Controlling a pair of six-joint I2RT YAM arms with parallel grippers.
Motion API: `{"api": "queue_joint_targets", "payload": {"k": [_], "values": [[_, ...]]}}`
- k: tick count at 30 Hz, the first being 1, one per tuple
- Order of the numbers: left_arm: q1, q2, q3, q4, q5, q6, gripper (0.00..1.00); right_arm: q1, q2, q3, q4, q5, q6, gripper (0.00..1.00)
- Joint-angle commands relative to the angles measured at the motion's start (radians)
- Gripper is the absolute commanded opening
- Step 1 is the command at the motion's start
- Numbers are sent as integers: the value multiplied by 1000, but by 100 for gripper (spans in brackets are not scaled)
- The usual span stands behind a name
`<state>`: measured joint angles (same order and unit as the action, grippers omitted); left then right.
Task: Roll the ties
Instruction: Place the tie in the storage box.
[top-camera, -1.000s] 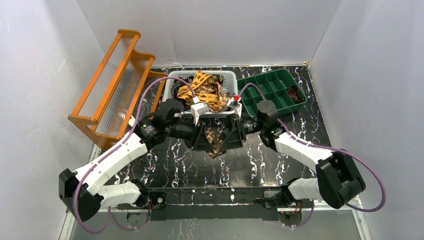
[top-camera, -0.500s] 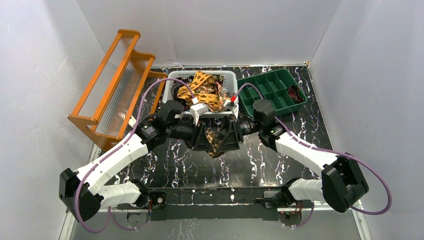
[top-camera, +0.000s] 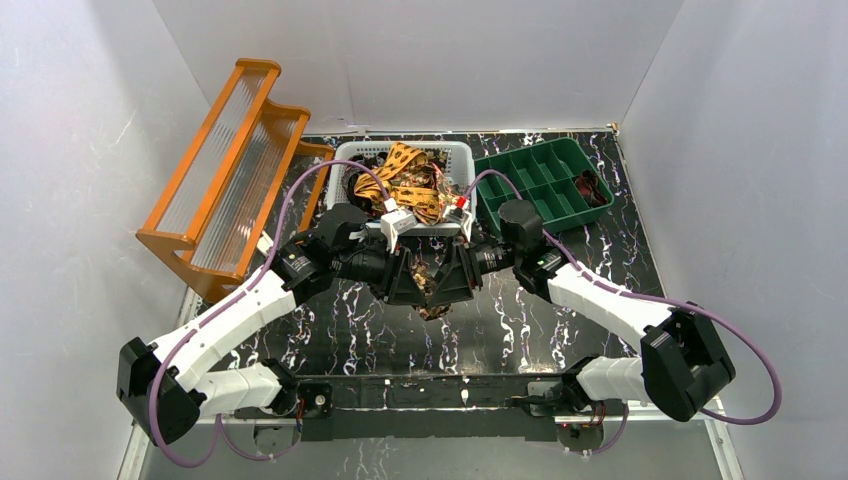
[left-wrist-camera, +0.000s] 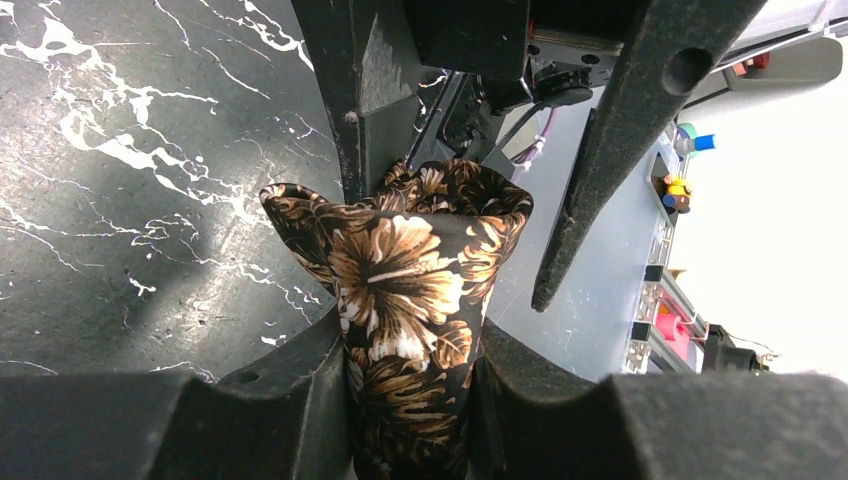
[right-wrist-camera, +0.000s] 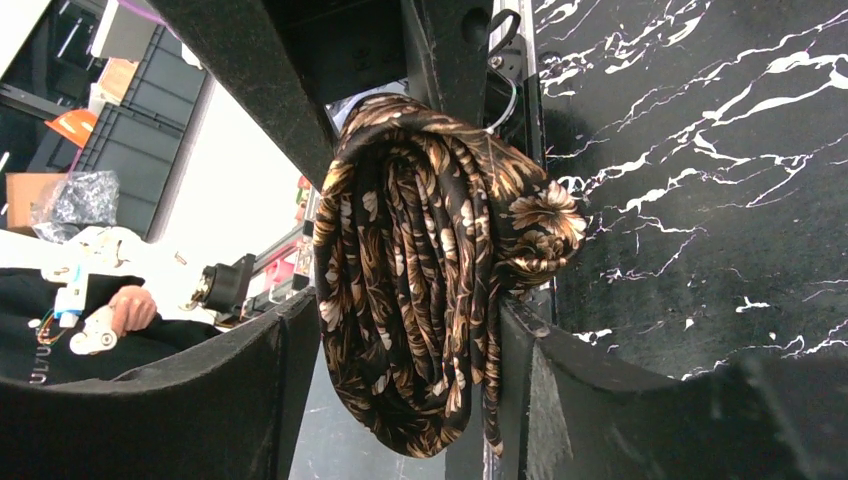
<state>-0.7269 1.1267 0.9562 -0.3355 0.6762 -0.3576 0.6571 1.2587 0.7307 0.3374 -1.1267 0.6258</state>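
Observation:
A dark brown tie (top-camera: 432, 300) with tan flowers is rolled into a coil and held above the middle of the table. My left gripper (top-camera: 420, 283) is shut on it, and the fabric (left-wrist-camera: 400, 270) bulges up between its fingers. From the opposite side my right gripper (top-camera: 445, 283) straddles the same coil. In the right wrist view the roll (right-wrist-camera: 430, 230) fills the gap between both fingers, and its layered edge hangs down. The left gripper (left-wrist-camera: 410, 345) and right gripper (right-wrist-camera: 410, 315) face each other closely. More ties (top-camera: 405, 180) lie piled in the basket.
A white basket (top-camera: 345, 160) stands at the back centre. Right of it is a green compartment tray (top-camera: 540, 175) with a dark item (top-camera: 592, 190) in one cell. An orange ribbed rack (top-camera: 225, 160) leans at the back left. The black marble table (top-camera: 350, 320) lies below the grippers.
My right arm has slid left toward the left gripper, and its jaws have narrowed from wide open onto the roll. The left gripper has kept its grip and barely moved.

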Motion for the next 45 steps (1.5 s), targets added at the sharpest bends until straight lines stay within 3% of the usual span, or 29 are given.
{"api": "queue_joint_targets", "payload": {"k": [1, 4, 7, 17, 23, 27, 32, 36, 41, 44, 45], "values": [[2, -22, 21, 30, 12, 15, 3, 15, -5, 46, -50, -19, -46, 70], [2, -21, 29, 34, 18, 19, 2, 15, -1, 47, -41, -26, -36, 74], [1, -21, 31, 39, 25, 24, 2, 15, 2, 48, -36, -27, -28, 72], [2, -28, 26, 42, 40, 33, 1, 19, 19, 36, 14, -41, 13, 38], [2, -28, 32, -1, 6, 54, 8, 19, 14, 33, 9, -50, 10, 14], [2, -13, 35, -10, -19, 33, 25, 19, 13, 40, -37, -28, -13, 1], [3, -9, 36, -10, -50, 10, 47, 19, 16, 52, -115, 26, -56, 1], [5, -27, 30, -10, -91, 3, 58, 19, 22, 58, -147, 37, -74, 1], [11, -36, 24, -6, -103, -9, 64, 19, 24, 67, -180, 88, -87, 1], [15, -47, 21, -18, -145, -13, 73, 16, 20, 70, -204, 157, -87, 1], [18, -56, 21, -24, -178, -18, 81, 16, 18, 79, -230, 187, -94, 1]]}}
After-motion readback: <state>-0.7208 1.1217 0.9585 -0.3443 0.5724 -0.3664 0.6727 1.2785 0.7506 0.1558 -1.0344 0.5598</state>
